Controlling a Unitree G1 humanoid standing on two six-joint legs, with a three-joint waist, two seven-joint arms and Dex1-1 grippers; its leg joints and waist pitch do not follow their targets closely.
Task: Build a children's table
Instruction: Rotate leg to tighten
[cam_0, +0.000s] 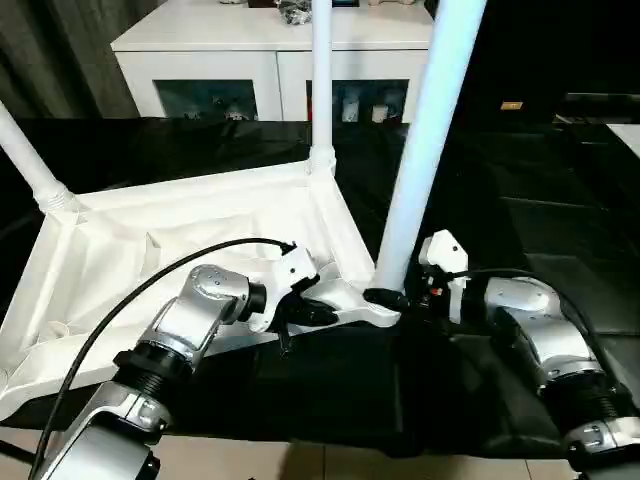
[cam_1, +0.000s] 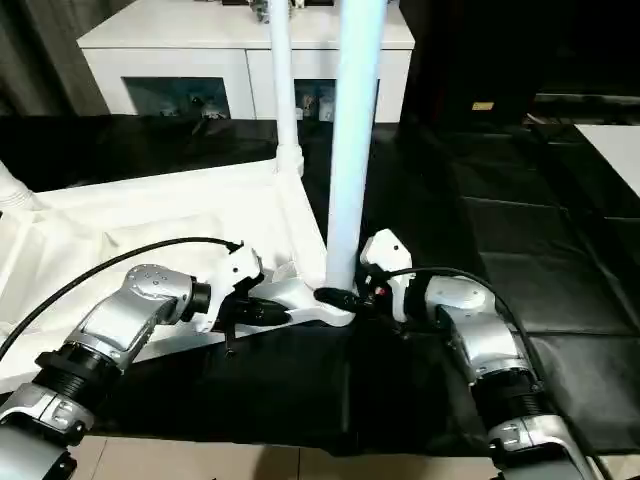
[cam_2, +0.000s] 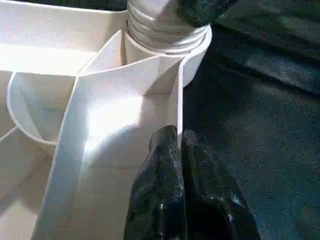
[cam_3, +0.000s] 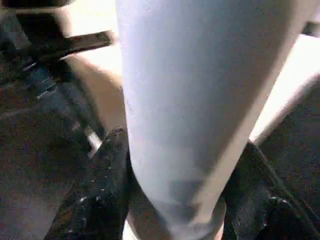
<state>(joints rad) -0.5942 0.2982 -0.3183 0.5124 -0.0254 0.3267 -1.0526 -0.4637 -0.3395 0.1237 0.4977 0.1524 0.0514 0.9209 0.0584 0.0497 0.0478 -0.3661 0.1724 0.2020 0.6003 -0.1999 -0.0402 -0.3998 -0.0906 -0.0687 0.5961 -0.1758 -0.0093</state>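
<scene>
R gripper (cam_0: 392, 298) straddles upright leg (cam_0: 425, 150) at its corner socket, lower centre, fingers w/ gaps, grip unclear; L gripper (cam_0: 322, 312) pinches tabletop (cam_0: 150, 250) rim beside it.

Table top (cam_0: 200, 230) & leg (cam_0: 425, 150): smooth white plastic; cloth (cam_0: 520, 230) matt black.

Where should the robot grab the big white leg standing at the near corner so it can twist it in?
Low down, just above the corner socket, where the near leg is thickest. It stands almost upright, so come in level from the side, one finger on each side of the tube. The right gripper sits there already, fingers either side of the base. Probably steadier than higher up.
</scene>
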